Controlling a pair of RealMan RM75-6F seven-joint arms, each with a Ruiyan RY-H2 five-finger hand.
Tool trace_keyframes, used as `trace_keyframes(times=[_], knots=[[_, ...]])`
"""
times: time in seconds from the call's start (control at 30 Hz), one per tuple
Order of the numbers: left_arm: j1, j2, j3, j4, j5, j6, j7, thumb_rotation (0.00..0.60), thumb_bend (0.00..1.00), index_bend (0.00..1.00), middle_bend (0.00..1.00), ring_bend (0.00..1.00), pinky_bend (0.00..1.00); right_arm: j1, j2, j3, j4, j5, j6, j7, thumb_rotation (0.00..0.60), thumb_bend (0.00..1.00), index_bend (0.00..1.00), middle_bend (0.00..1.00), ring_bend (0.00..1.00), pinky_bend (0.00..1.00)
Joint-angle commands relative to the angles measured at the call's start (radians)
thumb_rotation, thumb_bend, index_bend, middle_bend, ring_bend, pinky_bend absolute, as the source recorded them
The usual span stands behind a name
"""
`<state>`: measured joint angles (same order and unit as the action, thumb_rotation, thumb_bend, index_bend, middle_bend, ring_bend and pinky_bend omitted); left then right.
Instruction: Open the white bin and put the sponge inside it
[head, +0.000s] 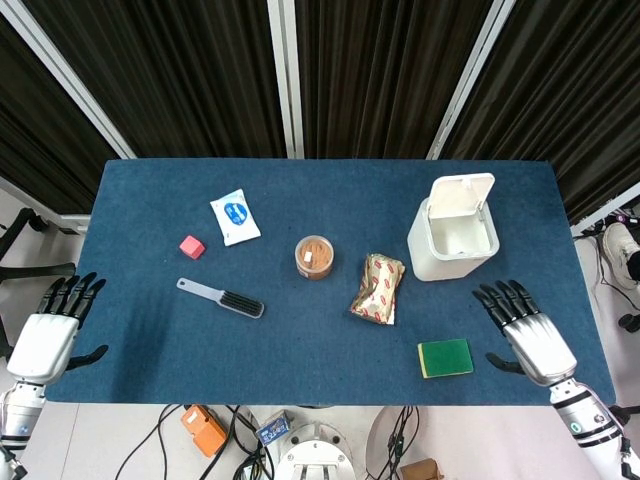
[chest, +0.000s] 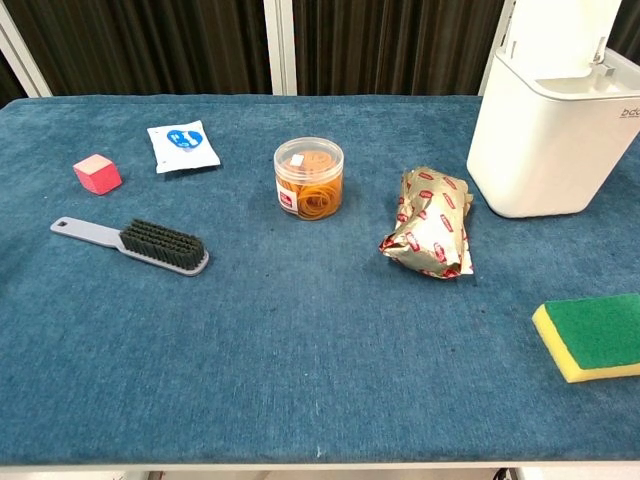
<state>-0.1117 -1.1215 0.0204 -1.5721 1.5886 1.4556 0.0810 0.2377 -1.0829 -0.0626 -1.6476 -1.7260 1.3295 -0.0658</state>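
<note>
Half the job looks done. Nearest, the right robot hand (head: 527, 334) hovers empty with fingers spread, just beside the sponge (head: 445, 357) lying untouched on the bench (head: 150, 330). Farther back, the white bin (head: 452, 240) stands with its lid up. Grasping and dropping in remain.

Counter (head: 150, 340) count: one white bin (head: 452, 240), lid up. One sponge (head: 445, 357), green over yellow. One gold foil packet (head: 378, 288). One clear jar (head: 314, 257) of orange bands. One grey brush (head: 222, 298). One pink cube (head: 192, 246). One white sachet (head: 235, 216). Two hands: left hand (head: 50, 335), right hand (head: 528, 334).
</note>
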Motion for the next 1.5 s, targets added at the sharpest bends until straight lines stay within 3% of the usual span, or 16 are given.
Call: trace_keyframes(times=[0.03, 0.33, 0.43, 0.53, 0.67, 0.77, 0.9, 1.07, 1.17, 1.33, 1.5], knots=[[-0.001, -0.001, 0.0, 0.0, -0.002, -0.002, 0.002, 0.6, 0.1, 0.0, 0.0, 0.0, 0.0, 0.02, -0.045, -0.036, 0.039, -0.006, -0.088, -0.014, 0.6, 0.31, 0.0, 0.1, 0.0, 0.0], [0.002, 0.003, 0.001, 0.002, 0.003, 0.007, -0.01, 0.6, 0.1, 0.0, 0.0, 0.0, 0.0, 0.075, -0.122, -0.051, 0.075, 0.045, -0.252, -0.061, 0.6, 0.31, 0.0, 0.1, 0.0, 0.0], [0.002, 0.005, 0.001, 0.003, 0.005, 0.009, -0.016, 0.6, 0.1, 0.0, 0.0, 0.0, 0.0, 0.084, -0.135, -0.051, 0.08, 0.068, -0.282, -0.074, 0.6, 0.31, 0.05, 0.11, 0.0, 0.0], [0.002, 0.006, 0.002, 0.004, 0.007, 0.01, -0.018, 0.6, 0.1, 0.0, 0.0, 0.0, 0.0, 0.089, -0.149, -0.045, 0.087, 0.085, -0.291, -0.083, 0.6, 0.31, 0.27, 0.21, 0.1, 0.05], [0.003, 0.005, 0.003, 0.005, 0.011, 0.014, -0.019, 0.6, 0.1, 0.0, 0.0, 0.0, 0.0, 0.091, -0.17, -0.031, 0.101, 0.099, -0.279, -0.069, 0.6, 0.33, 0.55, 0.41, 0.32, 0.28], [0.004, 0.004, 0.003, 0.006, 0.011, 0.017, -0.019, 0.6, 0.1, 0.0, 0.0, 0.0, 0.0, 0.086, -0.185, -0.02, 0.118, 0.088, -0.238, -0.045, 0.6, 0.35, 0.66, 0.51, 0.42, 0.39], [0.004, 0.003, 0.003, 0.006, 0.01, 0.015, -0.017, 0.6, 0.1, 0.0, 0.0, 0.0, 0.0, 0.073, -0.184, 0.001, 0.125, 0.064, -0.149, -0.002, 0.6, 0.35, 0.7, 0.54, 0.45, 0.44], [0.001, 0.002, 0.002, 0.005, 0.007, 0.009, -0.013, 0.6, 0.1, 0.0, 0.0, 0.0, 0.0, 0.06, -0.144, 0.078, 0.075, 0.058, -0.004, 0.014, 0.6, 0.35, 0.69, 0.54, 0.45, 0.45], [-0.001, 0.001, 0.002, 0.004, 0.005, 0.004, -0.009, 0.6, 0.1, 0.0, 0.0, 0.0, 0.0, 0.072, -0.093, 0.156, 0.0, 0.104, 0.038, -0.012, 0.6, 0.35, 0.68, 0.54, 0.45, 0.44], [-0.001, 0.0, 0.001, 0.001, 0.002, 0.002, -0.004, 0.6, 0.1, 0.0, 0.0, 0.0, 0.0, 0.127, -0.011, 0.3, -0.127, 0.286, -0.006, -0.106, 0.6, 0.35, 0.66, 0.54, 0.45, 0.43], [-0.005, 0.0, -0.001, 0.0, -0.004, -0.005, -0.002, 0.6, 0.1, 0.0, 0.0, 0.0, 0.0, 0.201, 0.016, 0.381, -0.161, 0.48, -0.093, -0.261, 0.6, 0.35, 0.64, 0.54, 0.44, 0.41]])
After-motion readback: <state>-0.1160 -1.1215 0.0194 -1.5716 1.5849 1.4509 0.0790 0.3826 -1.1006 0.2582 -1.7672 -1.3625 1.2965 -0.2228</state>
